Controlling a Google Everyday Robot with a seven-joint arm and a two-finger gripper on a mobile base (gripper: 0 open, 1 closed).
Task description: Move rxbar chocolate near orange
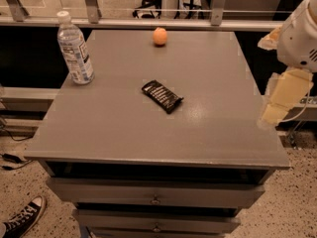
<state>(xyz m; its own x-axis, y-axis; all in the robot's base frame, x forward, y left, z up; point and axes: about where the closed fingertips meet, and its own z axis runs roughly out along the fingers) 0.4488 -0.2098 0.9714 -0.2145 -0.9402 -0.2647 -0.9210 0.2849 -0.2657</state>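
The gripper [280,103] is hanging beyond the tabletop's [99,128] right edge, fully open, while the rxbar chocolate [162,96] is lying mid-tabletop to its left, long axis diagonal, well apart from the orange [159,35] at the back.

Grey table [114,133] carries three items. Bottle [75,51] stands upright at the far left edge. Orange [159,35] sits near the far edge, centre. Bar [162,95] lies flat and diagonal mid-top, well apart from both. Gripper [283,99] hangs beyond the right edge
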